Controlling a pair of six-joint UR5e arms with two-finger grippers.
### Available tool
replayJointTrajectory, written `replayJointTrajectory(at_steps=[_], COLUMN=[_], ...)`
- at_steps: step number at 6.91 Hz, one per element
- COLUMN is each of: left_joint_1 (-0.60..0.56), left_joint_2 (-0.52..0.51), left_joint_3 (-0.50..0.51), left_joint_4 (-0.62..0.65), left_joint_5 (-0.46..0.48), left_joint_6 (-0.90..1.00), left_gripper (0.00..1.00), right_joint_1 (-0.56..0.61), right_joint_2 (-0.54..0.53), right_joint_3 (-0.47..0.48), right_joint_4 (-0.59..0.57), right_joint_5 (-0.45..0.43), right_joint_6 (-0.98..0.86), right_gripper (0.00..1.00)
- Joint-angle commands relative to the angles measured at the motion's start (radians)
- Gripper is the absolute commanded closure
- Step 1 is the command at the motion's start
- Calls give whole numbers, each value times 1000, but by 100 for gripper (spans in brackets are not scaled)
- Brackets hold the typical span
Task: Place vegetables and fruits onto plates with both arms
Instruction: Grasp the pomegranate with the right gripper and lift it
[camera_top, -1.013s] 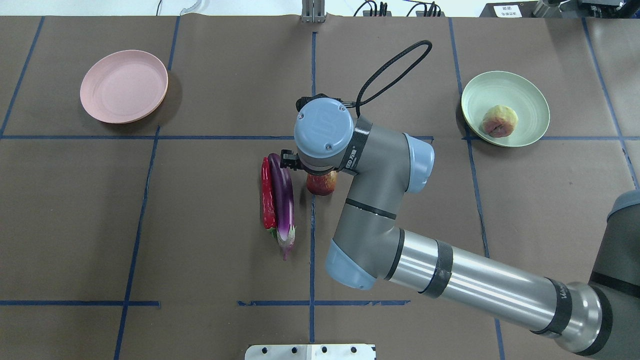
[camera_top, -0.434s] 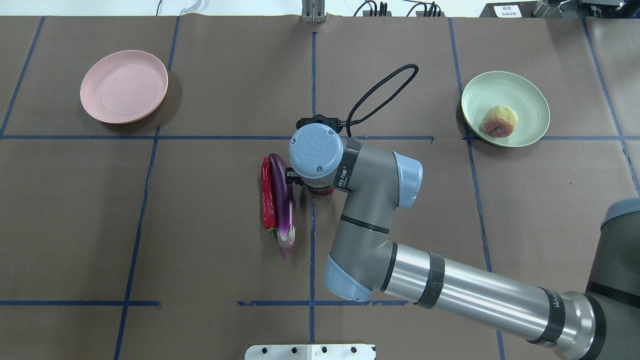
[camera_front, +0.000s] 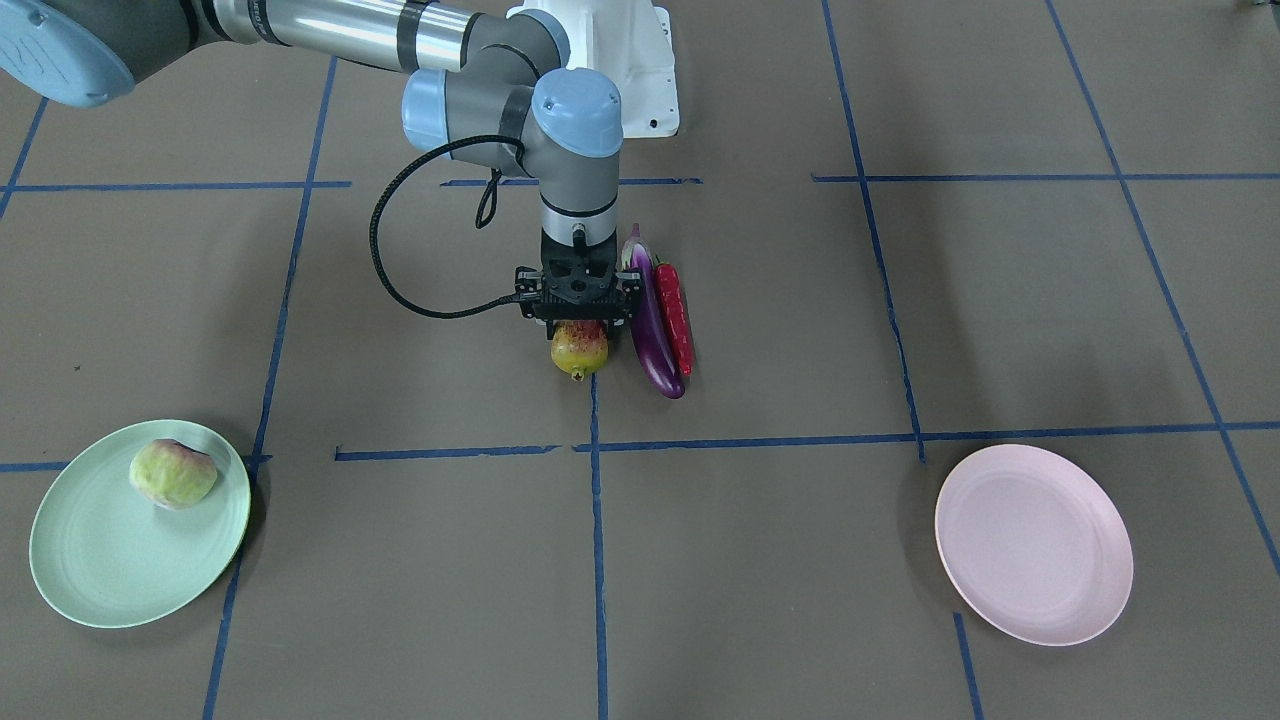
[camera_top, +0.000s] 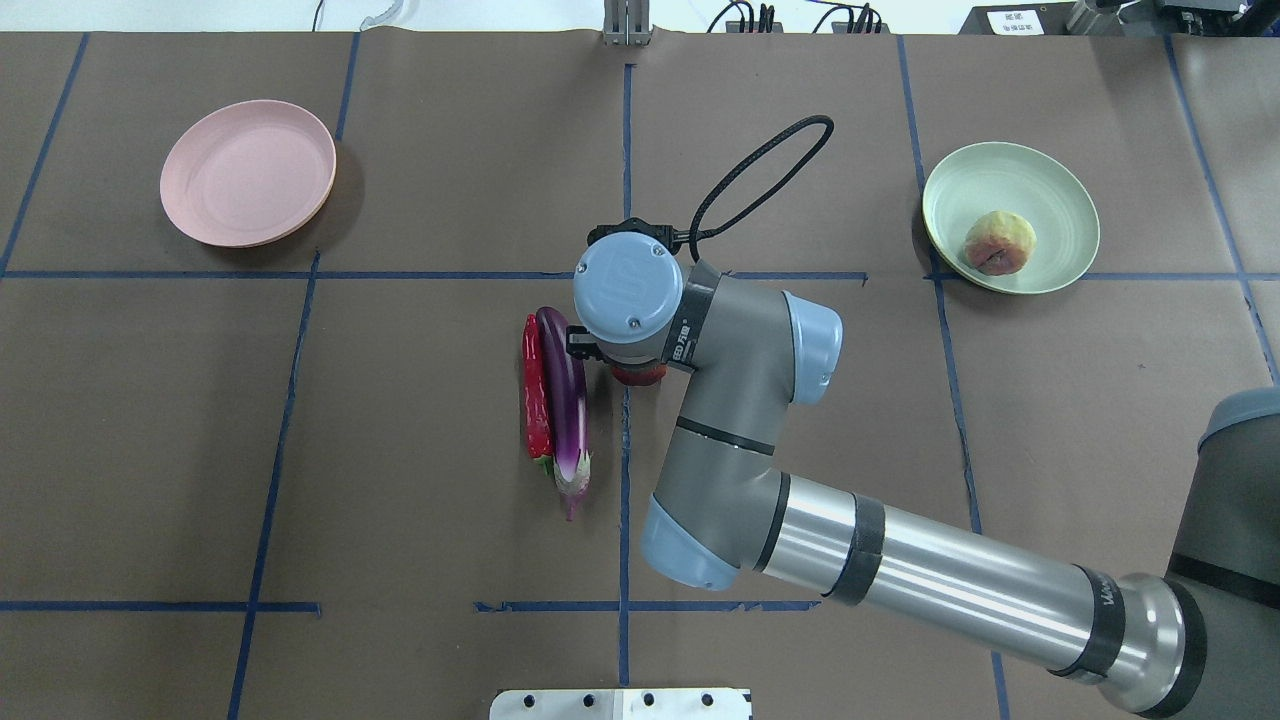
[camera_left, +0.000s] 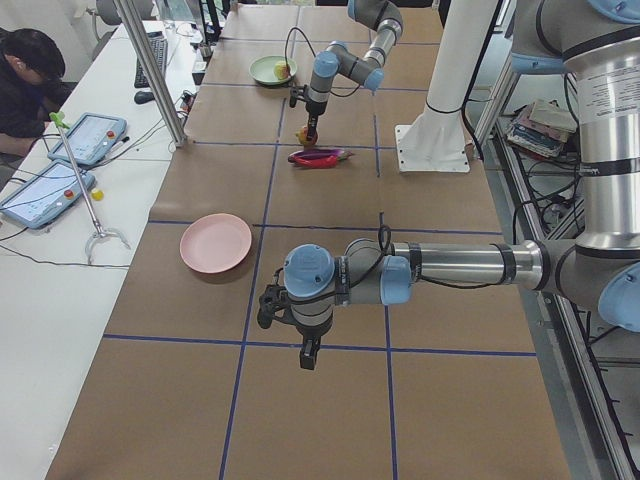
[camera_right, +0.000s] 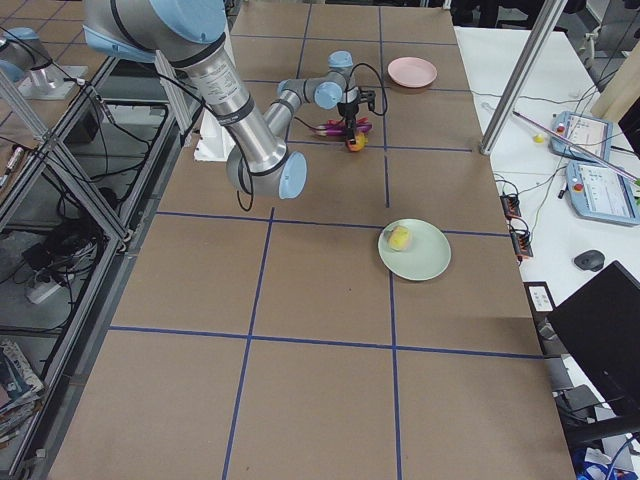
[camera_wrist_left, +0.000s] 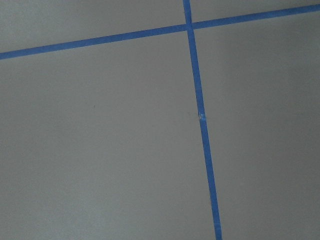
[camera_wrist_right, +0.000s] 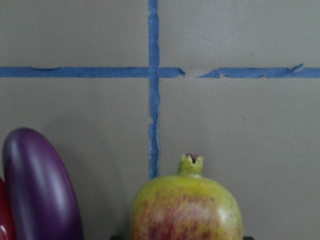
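The yellow-green, red-mottled fruit (camera_front: 579, 352) with a crown tip sits at the table's middle; it also shows in the right wrist view (camera_wrist_right: 187, 207). My right gripper (camera_front: 578, 322) hangs straight over it, jaws still wide but closing, around its upper part. The purple eggplant (camera_top: 566, 400) and the red chili (camera_top: 536, 390) lie side by side just beside it. The pale green fruit (camera_top: 999, 242) lies on the mint plate (camera_top: 1050, 180). The pink plate (camera_top: 248, 172) holds nothing. My left gripper (camera_left: 305, 352) shows only in the exterior left view, over bare table; I cannot tell its state.
Blue tape lines cross the brown table cover. The white base block (camera_top: 620, 703) sits at the near edge. The right arm's black cable (camera_top: 760, 170) loops beyond the wrist. Operators' tablets (camera_left: 60, 170) lie on a side table.
My right wrist has moved a little toward the robot and to the left, and lower over the mottled fruit, which it now hides more from above. The produce has not moved.
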Motion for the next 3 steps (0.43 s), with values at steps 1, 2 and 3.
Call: replayJointTrajectory(at_steps=[1,2,3], left_joint_1=[0,0,0], left_joint_2=[0,0,0], left_joint_3=[0,2,0], left_joint_4=[0,0,0], left_joint_5=[0,0,0], left_joint_6=[0,-2,-2], left_gripper=[0,0,0], right_joint_1=[146,249,360], right_joint_2=[-16,-56,-123], right_joint_3=[27,27,27], right_joint_4=[-3,-2,11], right_joint_5=[139,216,303], right_joint_6=[-120,-272,-457], right_gripper=[98,98,98])
